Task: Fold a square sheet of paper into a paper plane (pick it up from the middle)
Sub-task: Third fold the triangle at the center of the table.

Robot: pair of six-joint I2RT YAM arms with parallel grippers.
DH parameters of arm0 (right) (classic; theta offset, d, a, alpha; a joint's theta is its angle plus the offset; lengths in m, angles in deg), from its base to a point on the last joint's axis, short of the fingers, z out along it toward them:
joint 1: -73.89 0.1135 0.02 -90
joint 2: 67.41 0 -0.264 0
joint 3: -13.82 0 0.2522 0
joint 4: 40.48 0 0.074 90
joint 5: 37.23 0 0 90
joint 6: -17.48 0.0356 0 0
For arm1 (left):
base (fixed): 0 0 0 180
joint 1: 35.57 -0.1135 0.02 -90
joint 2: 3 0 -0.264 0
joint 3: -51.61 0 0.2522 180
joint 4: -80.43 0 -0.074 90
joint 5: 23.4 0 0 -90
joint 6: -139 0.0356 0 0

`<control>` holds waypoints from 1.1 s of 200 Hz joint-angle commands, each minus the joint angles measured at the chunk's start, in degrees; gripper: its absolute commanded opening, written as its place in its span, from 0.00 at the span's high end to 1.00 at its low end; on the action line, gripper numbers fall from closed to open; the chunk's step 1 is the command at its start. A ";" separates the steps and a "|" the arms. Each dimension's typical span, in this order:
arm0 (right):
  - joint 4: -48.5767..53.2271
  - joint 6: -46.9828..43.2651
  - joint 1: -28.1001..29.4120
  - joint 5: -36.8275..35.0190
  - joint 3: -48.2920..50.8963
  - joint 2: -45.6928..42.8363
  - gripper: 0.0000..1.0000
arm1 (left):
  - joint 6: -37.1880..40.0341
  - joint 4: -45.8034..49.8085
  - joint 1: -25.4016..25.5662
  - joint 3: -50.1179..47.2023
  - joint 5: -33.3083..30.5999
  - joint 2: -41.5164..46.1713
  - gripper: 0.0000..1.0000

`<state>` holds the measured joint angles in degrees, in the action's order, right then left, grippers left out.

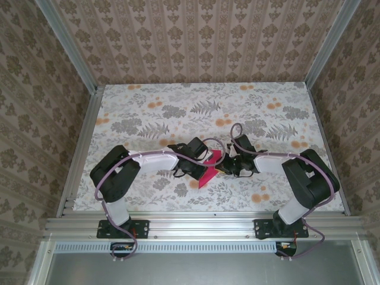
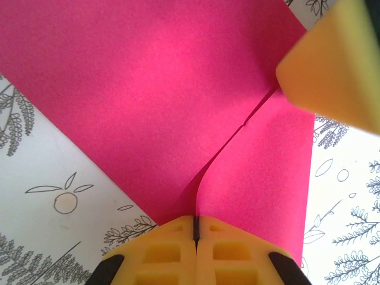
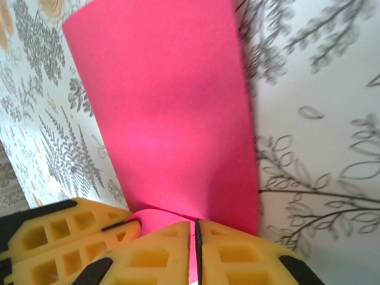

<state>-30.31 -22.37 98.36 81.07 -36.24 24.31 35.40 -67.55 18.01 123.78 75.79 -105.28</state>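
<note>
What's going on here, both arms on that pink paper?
Both arms are working the thin magenta-pink square sheet of paper near the middle of the floral-print tablecloth. The left end effector is shut on the sheet, and the right end effector is part open around it close alongside. The paper is curved, and the left wrist view shows one flap overlapping another. It is part-folded at most, with no pointed dart shape yet.
</note>
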 commanded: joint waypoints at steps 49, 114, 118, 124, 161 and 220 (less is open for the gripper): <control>-2.94 1.57 -1.77 -0.40 2.63 6.08 0.88 | 0.95 1.60 0.55 -0.01 0.47 -0.97 0.99; -0.97 1.98 -1.55 1.20 2.51 -4.23 0.88 | -1.67 1.04 0.55 -0.49 0.04 -0.73 0.99; -1.00 2.24 -1.33 1.31 2.67 -4.83 0.88 | -1.83 0.90 0.49 -0.57 0.10 -0.73 0.99; -1.11 2.56 -1.19 1.43 3.00 -5.55 0.88 | -1.94 0.88 0.44 -0.52 0.12 -0.81 0.99; -7.81 9.43 2.41 -1.61 7.93 -7.89 0.89 | -2.48 0.89 0.03 -0.36 0.16 -1.25 0.99; -19.25 17.57 10.19 -7.39 10.68 -5.28 0.92 | -2.41 1.08 -0.41 -0.49 0.92 -1.47 0.99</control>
<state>-43.58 -9.01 106.66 77.29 -24.80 17.73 33.63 -67.57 17.97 123.78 75.85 -105.28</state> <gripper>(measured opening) 0.085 0.051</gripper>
